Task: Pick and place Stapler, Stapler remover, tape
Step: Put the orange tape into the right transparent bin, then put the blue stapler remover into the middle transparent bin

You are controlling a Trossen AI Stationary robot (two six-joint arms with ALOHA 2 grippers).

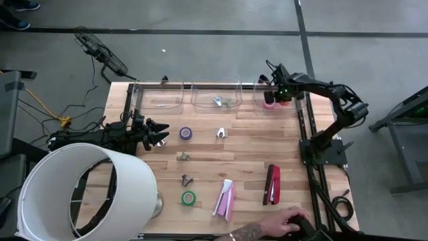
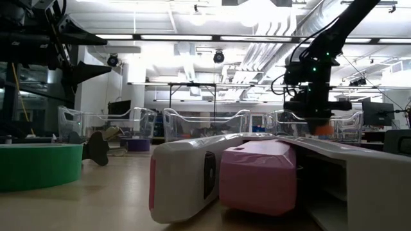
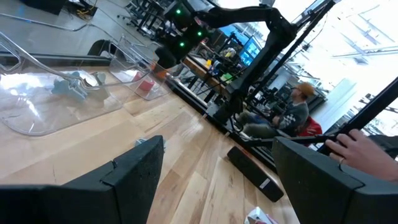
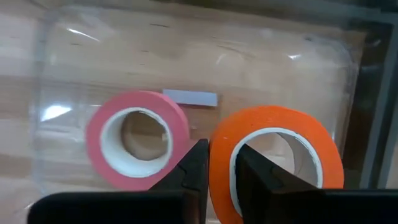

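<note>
Tape: right gripper (image 4: 219, 163) clamps the red-orange roll (image 4: 277, 158) over the far-right bin (image 1: 301, 100) beside the pink roll (image 4: 138, 138); purple roll (image 1: 186, 134), green roll (image 1: 188, 198), staplers (image 1: 273, 184) remain on counter (image 1: 247, 157); left gripper (image 1: 159, 136) open.

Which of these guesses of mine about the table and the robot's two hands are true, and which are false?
1. The right hand grips an orange tape roll over the clear bin at the table's far right. True.
2. A pink tape roll already lies in that bin. True.
3. The left hand holds the purple tape roll. False: its fingers stand open and empty, and the purple roll lies on the table beside it.
4. The green tape roll sits in the middle bin. False: it lies on the wood near the table's front edge.
5. The red and black stapler lies on the table, untouched. True.
</note>
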